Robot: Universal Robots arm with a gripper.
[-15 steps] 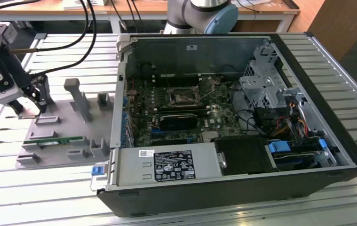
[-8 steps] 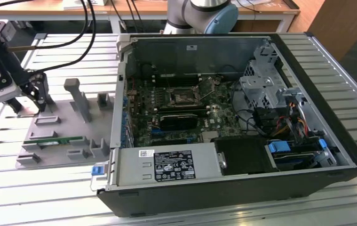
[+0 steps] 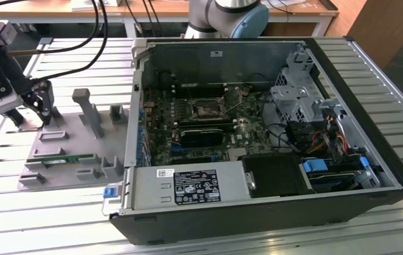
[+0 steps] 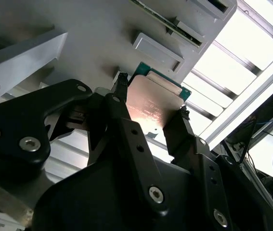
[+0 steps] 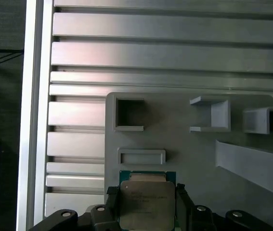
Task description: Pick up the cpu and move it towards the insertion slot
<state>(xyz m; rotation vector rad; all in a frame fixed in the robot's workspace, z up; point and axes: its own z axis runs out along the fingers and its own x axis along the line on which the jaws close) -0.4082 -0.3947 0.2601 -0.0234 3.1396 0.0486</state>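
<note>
Aluminium slats, an open case, and the chip gripped far from its socket.

On the slatted worktop [image 3: 45, 212] lies the open computer case [image 3: 258, 215], its insertion slot [image 3: 206, 110] empty and well apart from the grey holder plate [image 3: 70, 121] at the exterior view's left. Over that plate, the hand [image 3: 33, 116] has its black fingers [image 4: 126, 130] closed narrowly on opposite edges of the cpu [image 5: 147, 204]. I cannot tell whether the chip has lifted clear. The grasp looks made, and the whole carry to the slot remains.

Slatted aluminium table [image 3: 38, 212], wooden desk [image 3: 165, 6] behind
</note>
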